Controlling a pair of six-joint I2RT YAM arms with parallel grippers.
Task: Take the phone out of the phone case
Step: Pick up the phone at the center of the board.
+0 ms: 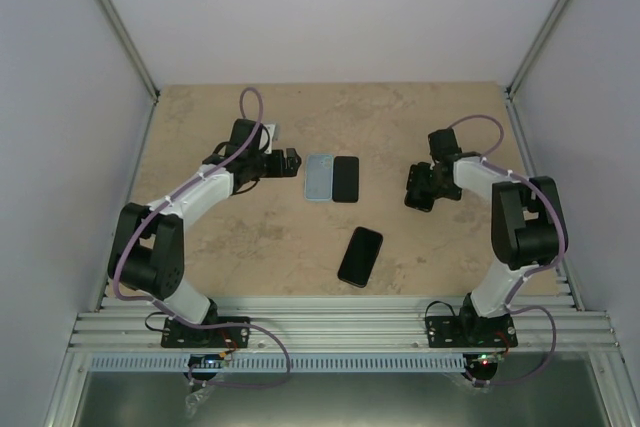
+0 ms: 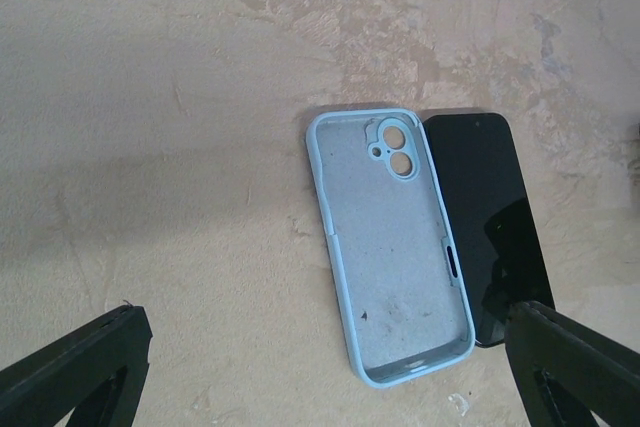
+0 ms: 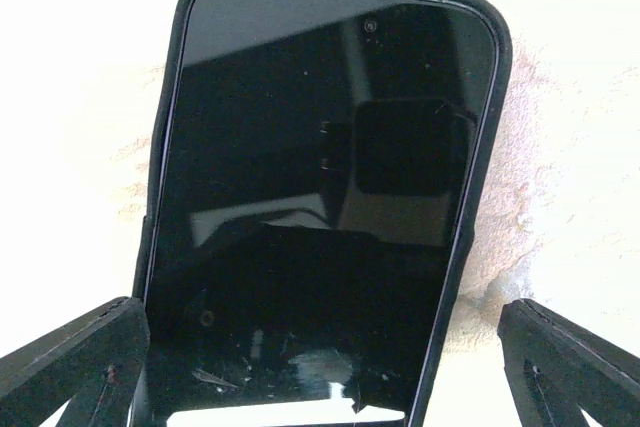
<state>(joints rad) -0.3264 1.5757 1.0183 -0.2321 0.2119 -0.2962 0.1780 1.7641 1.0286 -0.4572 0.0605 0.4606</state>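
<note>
An empty light blue phone case point(image 1: 318, 178) lies open side up at mid-table, with a bare black phone point(image 1: 346, 179) right beside it. Both show in the left wrist view, the case point(image 2: 395, 247) and the phone point(image 2: 490, 217). My left gripper point(image 1: 291, 160) is open and empty, just left of the case; in its wrist view the gripper point(image 2: 325, 342) hangs above the case's near end. A second phone in a black case point(image 1: 360, 256) lies at the right and fills the right wrist view point(image 3: 320, 177). My right gripper point(image 1: 420, 194) is open and empty, right over it point(image 3: 320, 357).
The tan tabletop point(image 1: 220, 247) is bounded by grey walls at left, right and back. A metal rail point(image 1: 340, 327) with both arm bases runs along the near edge.
</note>
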